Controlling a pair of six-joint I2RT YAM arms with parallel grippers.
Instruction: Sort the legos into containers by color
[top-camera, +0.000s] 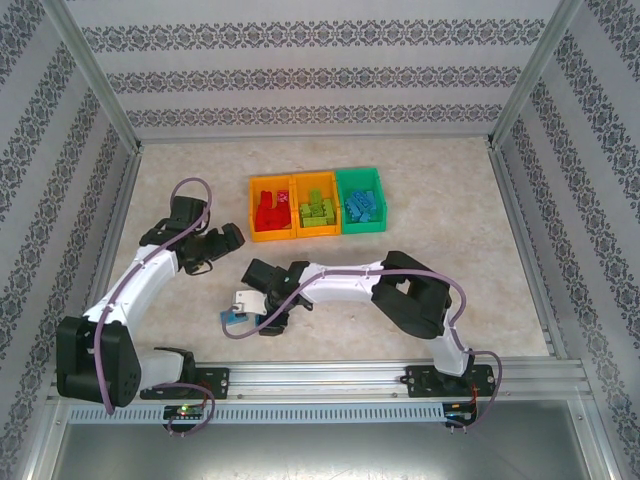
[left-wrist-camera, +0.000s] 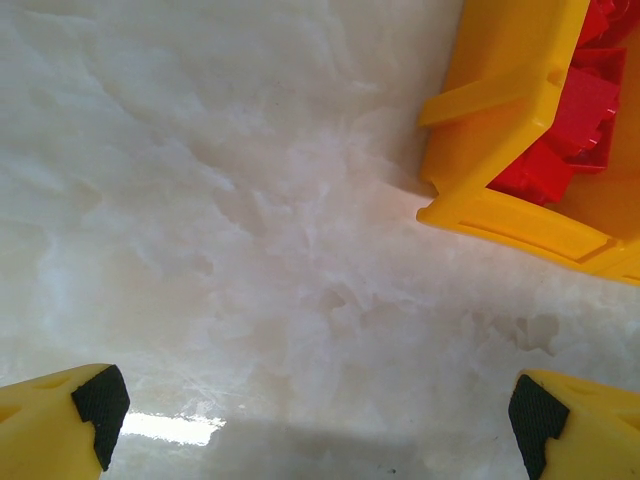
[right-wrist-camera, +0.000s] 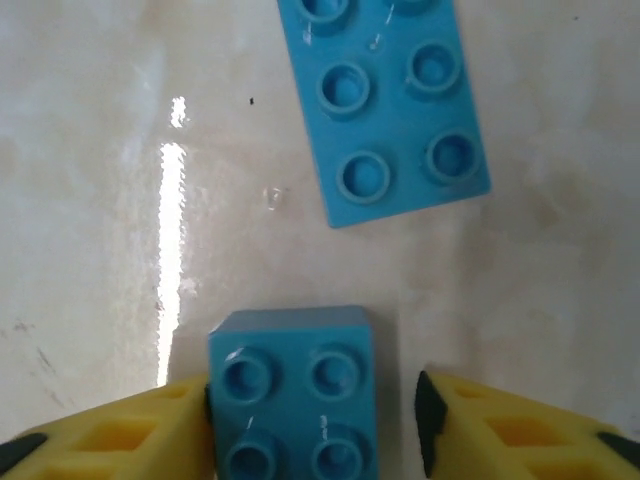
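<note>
- Near the front edge of the table (top-camera: 180, 330), my right pincer (right-wrist-camera: 315, 410) straddles a small blue brick (right-wrist-camera: 292, 390). The left pad touches its side and the right pad stands just short of it. Half-closed, not yet clamped.
- Judgement: the jaws are set across the brick's flat sides so that closing will square it.
- A larger blue brick (right-wrist-camera: 385, 105) lies just beyond, skewed, apart from the small one and clear of both fingers.
- My left pincer (left-wrist-camera: 315, 405) is spread wide and holds nothing. It hangs over bare table just beside the corner of the left orange bin (left-wrist-camera: 500, 100), which holds the red bricks (left-wrist-camera: 575, 120).
- Bins in a row: the middle orange bin (top-camera: 318, 232) holds light green bricks (top-camera: 316, 208), and the green bin (top-camera: 360, 172) holds blue bricks (top-camera: 362, 205).
- Judgement: this brick belongs in the green bin, and my left arm stands to the side of that route.
</note>
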